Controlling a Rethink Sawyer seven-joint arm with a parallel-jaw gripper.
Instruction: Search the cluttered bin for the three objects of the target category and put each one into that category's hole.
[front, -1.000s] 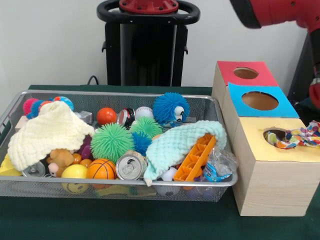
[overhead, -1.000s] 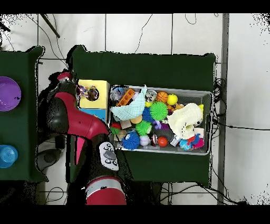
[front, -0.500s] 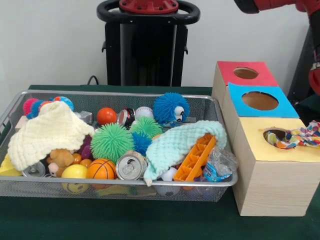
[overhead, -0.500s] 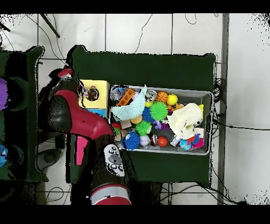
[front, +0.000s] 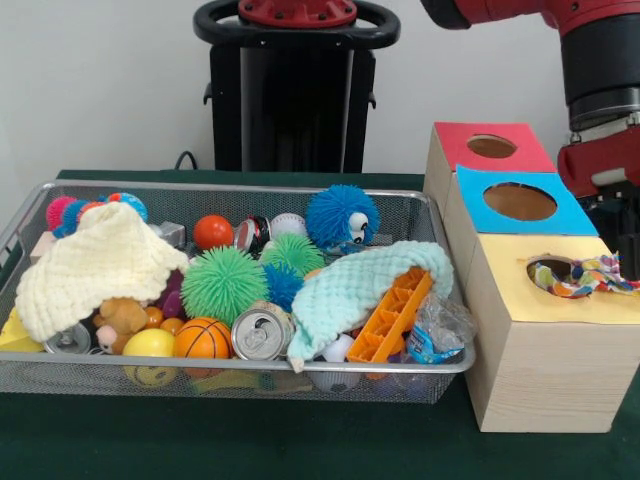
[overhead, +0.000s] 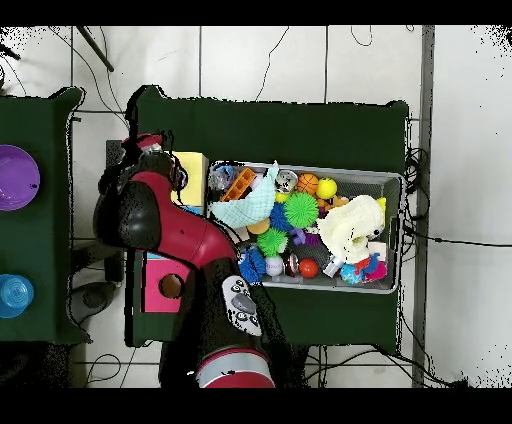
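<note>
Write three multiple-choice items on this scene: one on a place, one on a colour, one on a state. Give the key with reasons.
1. Where does the multicoloured cloth lie?
A. In the wire bin
B. At the yellow hole
C. On the red top

2. What colour is the top between the red and yellow ones?
A. Blue
B. Green
C. White

3. How does the orange tray in the wire bin sit?
A. Flat on the table
B. Tilted, partly under the mint cloth
C. Upright on the box

Key: B, it hangs from the yellow top's hole; A, the middle panel is blue; B, it slants with its upper end under the cloth.
</note>
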